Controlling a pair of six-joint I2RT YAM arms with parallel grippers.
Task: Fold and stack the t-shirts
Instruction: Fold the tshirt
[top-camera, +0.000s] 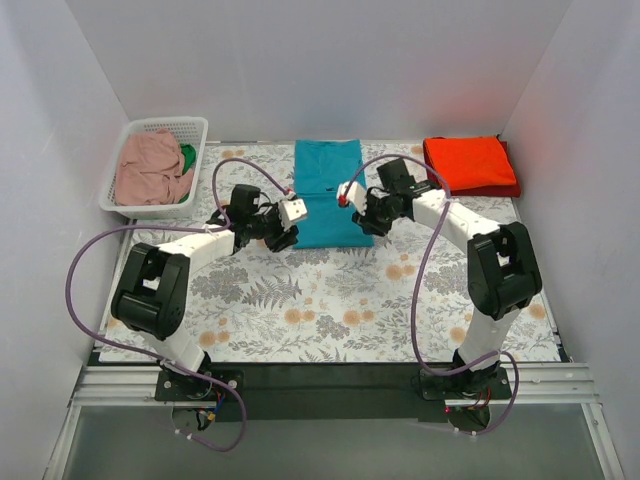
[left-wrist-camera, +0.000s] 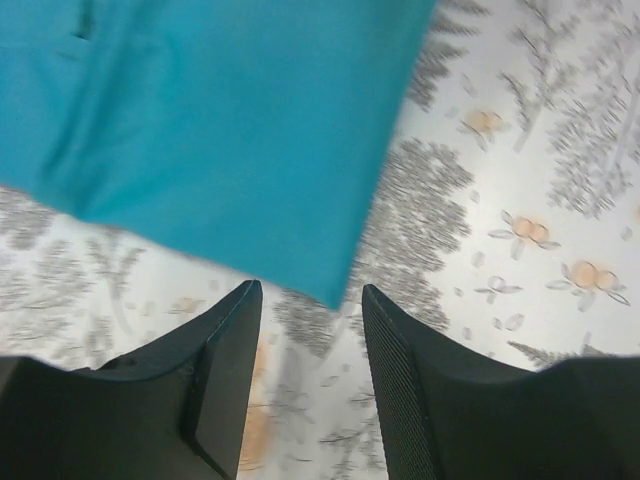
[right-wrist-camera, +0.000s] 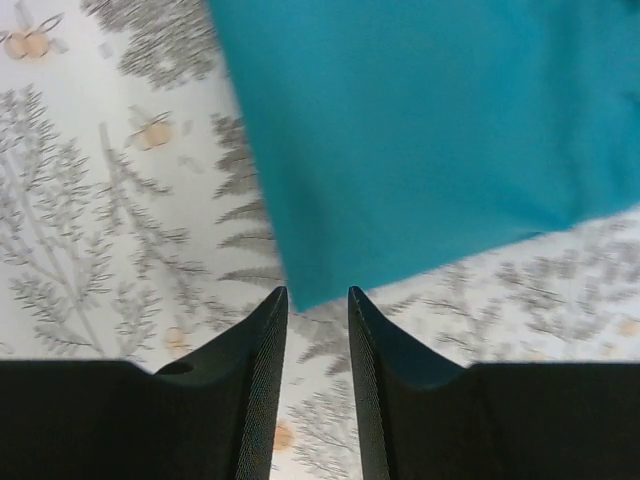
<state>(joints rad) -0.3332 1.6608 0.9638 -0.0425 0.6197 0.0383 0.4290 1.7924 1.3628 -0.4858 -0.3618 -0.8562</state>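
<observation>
Shirt (top-camera: 327, 190) (teal) flat on counter (top-camera: 320, 300); L hand (left-wrist-camera: 310, 288) & R hand (right-wrist-camera: 316, 292) both open, empty, at its near corners.

The teal t-shirt (top-camera: 328, 185) is smooth matt cloth; the basket (top-camera: 150, 210) is white plastic lattice.

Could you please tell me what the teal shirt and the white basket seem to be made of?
The teal shirt looks like soft matte cloth, perhaps cotton knit: it lies flat with gentle creases. The white basket looks like rigid plastic: moulded lattice walls.
</observation>
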